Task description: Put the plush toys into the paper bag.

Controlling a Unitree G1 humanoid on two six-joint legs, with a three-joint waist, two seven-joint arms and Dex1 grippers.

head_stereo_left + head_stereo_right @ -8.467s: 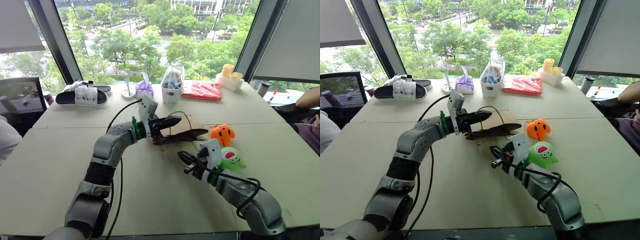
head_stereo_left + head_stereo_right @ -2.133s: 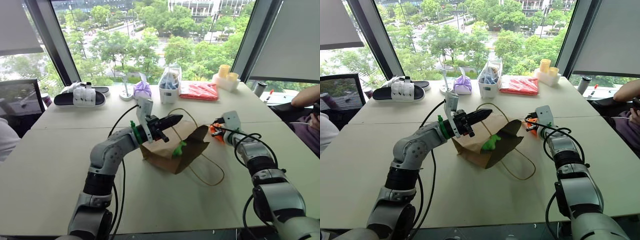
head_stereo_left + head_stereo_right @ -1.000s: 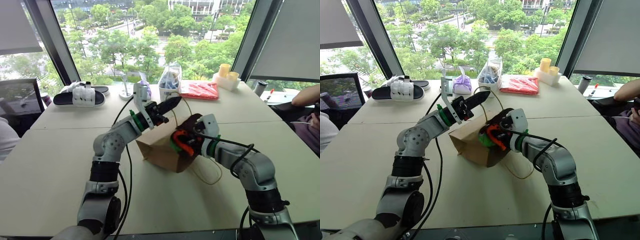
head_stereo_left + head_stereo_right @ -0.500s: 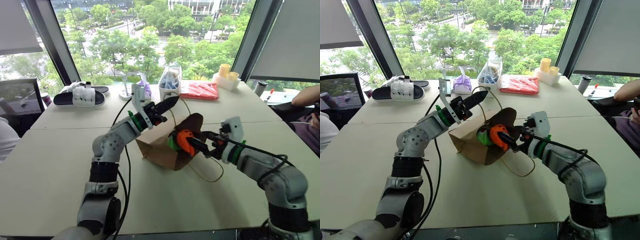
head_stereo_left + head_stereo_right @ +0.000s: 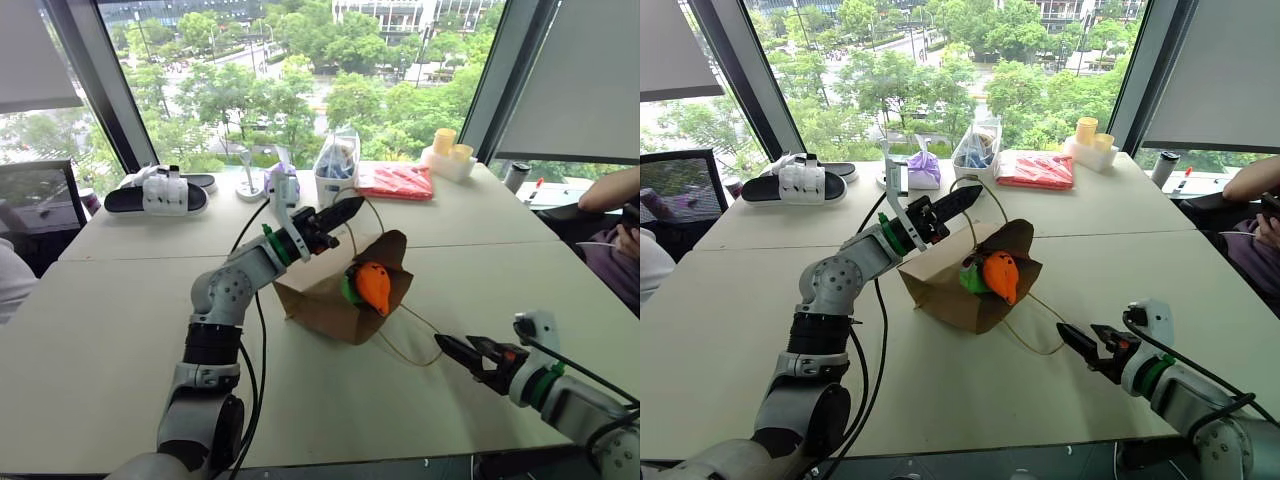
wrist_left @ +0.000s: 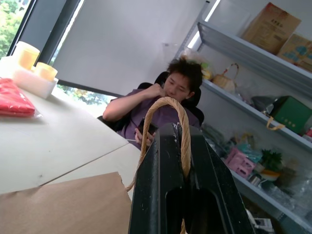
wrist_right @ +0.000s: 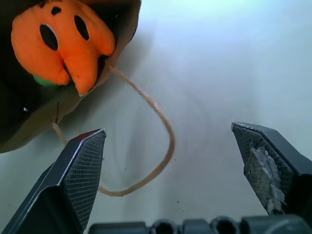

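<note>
The brown paper bag (image 5: 318,300) lies on its side mid-table with its mouth facing right. The orange plush toy (image 5: 374,285) sticks out of that mouth, and the green plush toy (image 5: 350,291) sits just behind it inside. My left gripper (image 5: 347,209) is raised above the bag, shut on the upper cord handle (image 6: 184,127). The bag's other cord loop (image 7: 158,122) trails on the table. My right gripper (image 5: 462,352) hangs low to the right of the bag, open and empty; in its wrist view its fingers (image 7: 80,170) frame the trailing cord loop.
Along the far edge by the window stand black slippers (image 5: 160,190), a purple cloth bundle (image 5: 284,180), a clear pouch (image 5: 338,168), a red packet (image 5: 402,181) and a white tray with yellow cups (image 5: 449,156). A seated person's arm (image 5: 608,191) rests at the right.
My right gripper has pulled back from the bag's mouth toward the near right of the table, leaving the orange toy in the opening. The left gripper has risen a little.
</note>
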